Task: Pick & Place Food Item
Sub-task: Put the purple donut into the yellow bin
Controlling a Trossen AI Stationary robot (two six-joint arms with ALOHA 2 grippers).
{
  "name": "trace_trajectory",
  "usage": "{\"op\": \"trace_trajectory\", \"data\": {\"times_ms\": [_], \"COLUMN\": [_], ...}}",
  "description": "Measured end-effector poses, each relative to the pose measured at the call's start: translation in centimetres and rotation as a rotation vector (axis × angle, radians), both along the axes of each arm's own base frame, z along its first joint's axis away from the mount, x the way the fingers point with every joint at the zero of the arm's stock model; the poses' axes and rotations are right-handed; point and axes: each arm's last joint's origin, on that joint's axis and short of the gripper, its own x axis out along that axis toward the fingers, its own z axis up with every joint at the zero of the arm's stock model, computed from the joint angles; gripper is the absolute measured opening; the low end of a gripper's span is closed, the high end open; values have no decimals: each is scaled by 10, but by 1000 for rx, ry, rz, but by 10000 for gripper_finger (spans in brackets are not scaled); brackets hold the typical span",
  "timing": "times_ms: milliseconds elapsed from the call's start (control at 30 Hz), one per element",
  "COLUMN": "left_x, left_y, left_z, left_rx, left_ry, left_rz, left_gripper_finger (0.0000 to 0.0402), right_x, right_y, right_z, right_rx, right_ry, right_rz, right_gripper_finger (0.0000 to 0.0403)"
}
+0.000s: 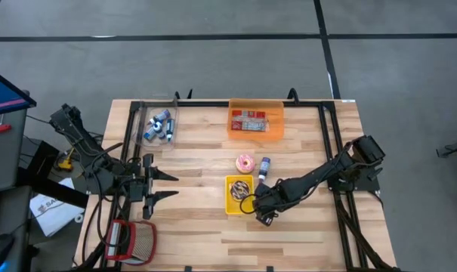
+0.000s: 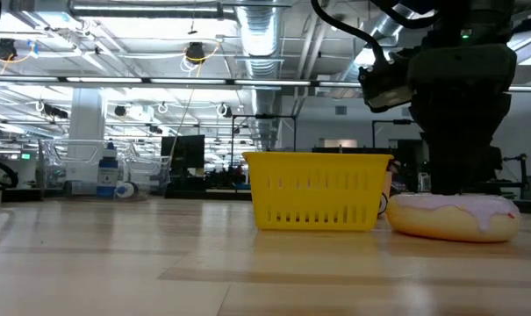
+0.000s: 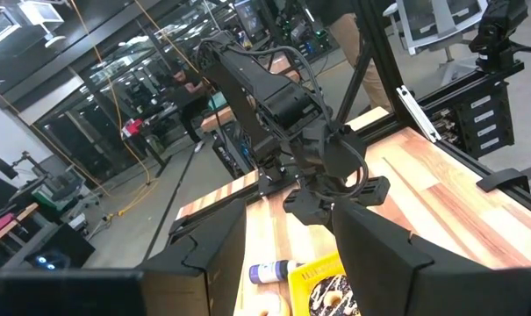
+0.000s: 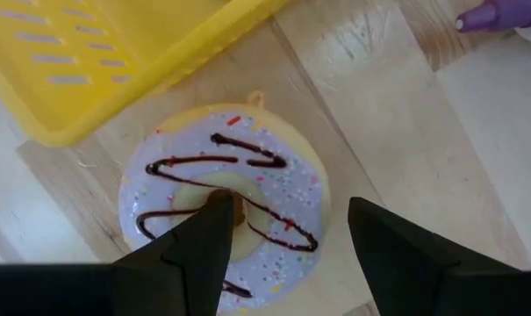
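Observation:
A doughnut (image 4: pixel 247 175) with lilac icing and chocolate drizzle lies flat on the wooden table, just beside a corner of the yellow basket (image 4: pixel 116 53). In the low view the doughnut (image 2: pixel 454 218) sits to the right of the basket (image 2: pixel 318 189). My right gripper (image 4: pixel 287 206) points down over it and is open. One finger stands over the doughnut's hole, the other outside its rim. In the high view the right gripper (image 1: pixel 260 214) hides the doughnut. A dark doughnut (image 1: pixel 242 189) lies in the basket. My left gripper (image 1: pixel 168 186) waits open and level at the table's left. My right gripper stands astride one side of the doughnut's ring from above. One fingertip (image 4: pixel 219 204) is at the hole, but I cannot tell whether it touches the icing. The other finger (image 4: pixel 362 215) shows a gap to the rim. The doughnut lies flat and keeps its shape.
A pink doughnut (image 1: pixel 245 162) and a small bottle (image 1: pixel 264 168) lie just beyond the basket. An orange bin (image 1: pixel 255 121) and a clear tub of bottles (image 1: pixel 159 125) stand at the far edge. A red-trimmed mesh container (image 1: pixel 134 240) lies at the near left corner.

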Motion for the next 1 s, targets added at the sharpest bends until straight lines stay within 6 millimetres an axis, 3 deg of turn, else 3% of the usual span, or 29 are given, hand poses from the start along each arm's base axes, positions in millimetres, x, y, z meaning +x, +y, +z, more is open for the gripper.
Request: {"op": "trace_trajectory", "data": {"times_ms": [333,600,1000], "left_x": [0,0,0], "left_y": [0,0,0], "left_z": [0,0,0], "left_rx": [-1,-5,-9], "left_ry": [0,0,0], "left_rz": [0,0,0], "left_gripper_finger": [166,166,161], "right_x": [7,8,5], "right_y": [-2,-3,-5], "right_z": [-19,-18,0], "right_rx": [17,30,28], "right_ry": [55,49,-14], "right_rz": [27,40,44], "right_gripper_finger": [219,214,109]}}
